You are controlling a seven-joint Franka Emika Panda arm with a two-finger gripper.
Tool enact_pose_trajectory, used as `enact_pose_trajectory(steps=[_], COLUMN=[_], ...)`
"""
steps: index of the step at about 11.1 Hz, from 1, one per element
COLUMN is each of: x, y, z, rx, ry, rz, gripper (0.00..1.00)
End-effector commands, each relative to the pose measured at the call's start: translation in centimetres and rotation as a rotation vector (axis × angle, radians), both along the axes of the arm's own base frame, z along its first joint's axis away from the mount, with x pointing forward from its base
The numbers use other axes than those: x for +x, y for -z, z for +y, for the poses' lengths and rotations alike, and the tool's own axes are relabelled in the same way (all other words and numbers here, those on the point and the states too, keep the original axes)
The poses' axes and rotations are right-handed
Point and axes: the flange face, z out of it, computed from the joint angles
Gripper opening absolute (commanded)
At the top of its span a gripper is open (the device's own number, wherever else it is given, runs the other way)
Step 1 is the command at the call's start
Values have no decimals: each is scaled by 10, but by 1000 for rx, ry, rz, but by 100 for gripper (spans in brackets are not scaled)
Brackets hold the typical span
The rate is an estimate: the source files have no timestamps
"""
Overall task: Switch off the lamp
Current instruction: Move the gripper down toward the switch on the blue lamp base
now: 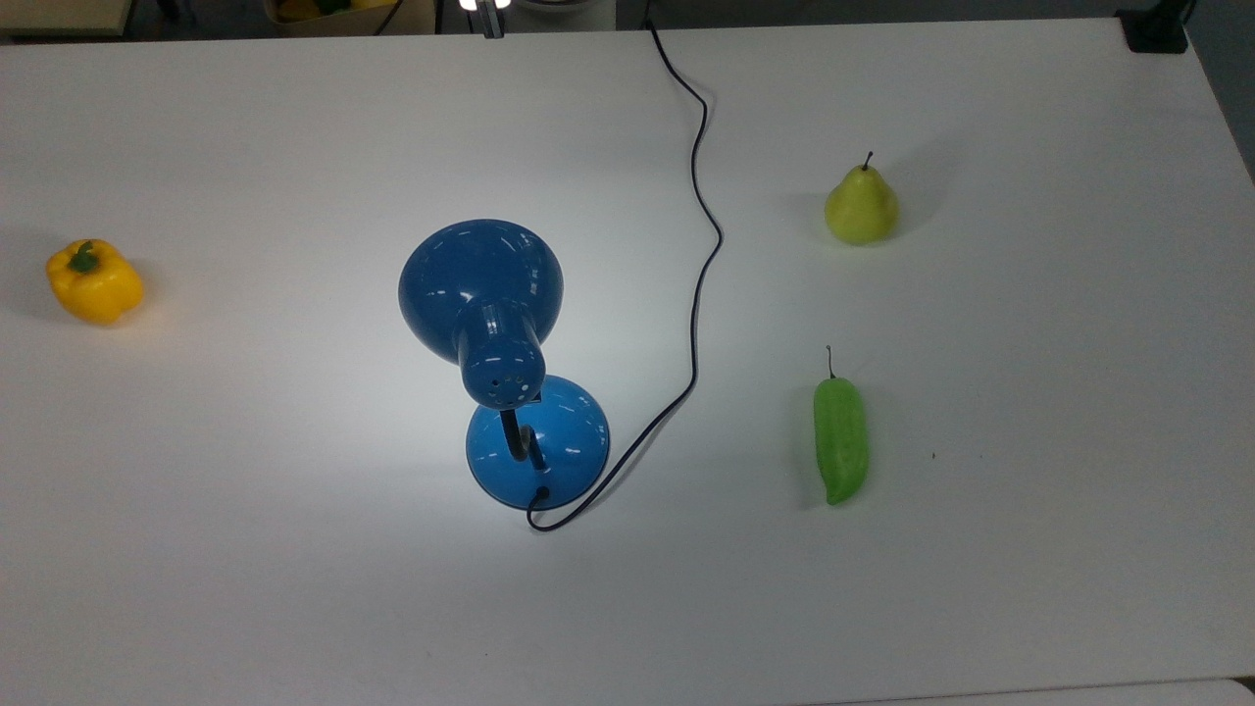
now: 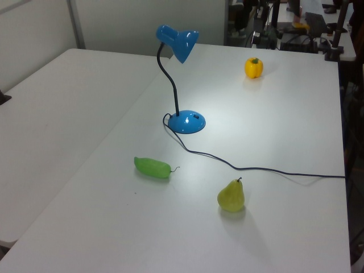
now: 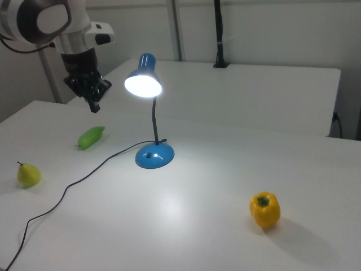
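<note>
The lamp (image 1: 480, 294) is glossy blue and stands mid-table on its round base (image 1: 549, 446). In the right view the lamp (image 3: 144, 79) is lit, its shade glowing white and throwing a bright patch on the table. In the left view the lamp (image 2: 177, 42) bends on a black neck over its base (image 2: 186, 121). A thin black cord (image 1: 698, 245) runs from the base to the table's far edge. My gripper (image 3: 93, 106) hangs in the air at the right view's left, pointing down, above the green pepper and well apart from the lamp.
On the white table (image 1: 1029, 588) lie a yellow bell pepper (image 1: 94, 282), a yellow-green pear (image 1: 861, 206) and a long green pepper (image 1: 840, 439). A second white table (image 2: 51, 108) adjoins at the left view's left. A black post (image 3: 218, 34) stands at the back.
</note>
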Motion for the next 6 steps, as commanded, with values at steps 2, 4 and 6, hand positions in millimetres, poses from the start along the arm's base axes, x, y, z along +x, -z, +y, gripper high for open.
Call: enact_pose_trajectory(steps=[2,4,6], x=[-5,-5,-5], y=[42,67,102], z=[-1,3,5], rx=[-30,-62,-64], ry=[-35,-53,-54], rz=[66,91,93], gripper=[0,0,0])
